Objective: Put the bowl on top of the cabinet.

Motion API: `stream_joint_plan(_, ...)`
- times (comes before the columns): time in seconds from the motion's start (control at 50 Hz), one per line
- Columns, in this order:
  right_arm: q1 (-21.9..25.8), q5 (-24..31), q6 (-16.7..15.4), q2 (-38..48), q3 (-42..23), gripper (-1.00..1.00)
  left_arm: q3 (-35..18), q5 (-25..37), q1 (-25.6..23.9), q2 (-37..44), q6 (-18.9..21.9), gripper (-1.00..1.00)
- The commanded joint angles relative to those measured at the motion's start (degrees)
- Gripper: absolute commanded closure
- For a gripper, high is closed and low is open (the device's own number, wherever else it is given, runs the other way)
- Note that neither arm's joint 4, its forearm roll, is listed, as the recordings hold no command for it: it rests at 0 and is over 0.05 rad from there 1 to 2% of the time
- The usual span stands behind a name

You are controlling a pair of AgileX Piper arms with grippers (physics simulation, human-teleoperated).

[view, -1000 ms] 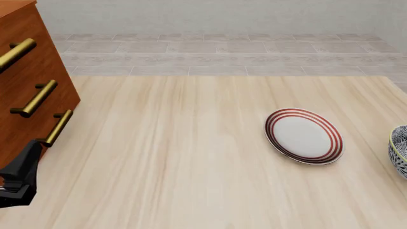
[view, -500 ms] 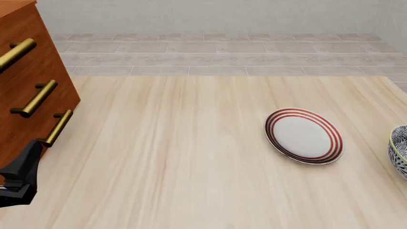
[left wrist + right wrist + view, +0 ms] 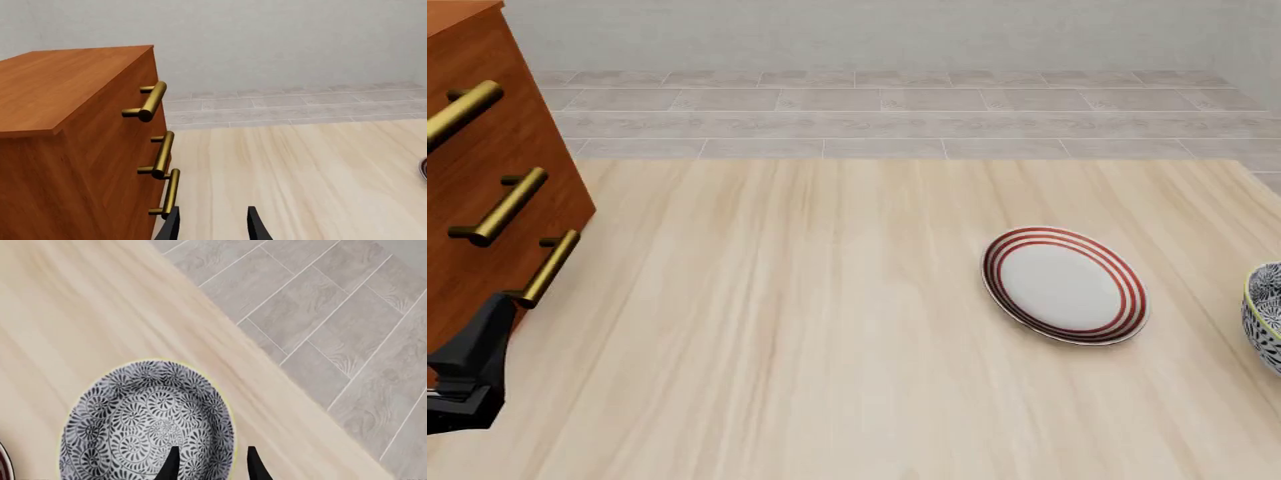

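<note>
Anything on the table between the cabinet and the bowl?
Yes, in the front view: the red-ringed plate lies between the cabinet at left and the bowl at the right edge. The rest is bare tabletop.

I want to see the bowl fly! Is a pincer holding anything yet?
No. The right pincer hovers open over the bowl's rim; the left pincer is open and empty.

A white plate with red rings lies on the wooden table.

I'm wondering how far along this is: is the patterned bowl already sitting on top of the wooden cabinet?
No, the bowl rests on the table under the right gripper, and the cabinet top is bare.
</note>
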Motion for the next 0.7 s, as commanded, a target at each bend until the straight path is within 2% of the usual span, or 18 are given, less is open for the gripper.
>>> stream_joint_plan(0.02, 0.07, -1.83, -0.44, 1.62, 0.80, -1.00, 0.00, -0.01, -0.01, 0.04, 0.03, -1.00)
stream_joint_plan(0.7, -0.22, -4.50, -1.36, 4.62, 1.32, -1.00, 0.00, 0.11, 0.05, -0.06, 0.34, -1.00)
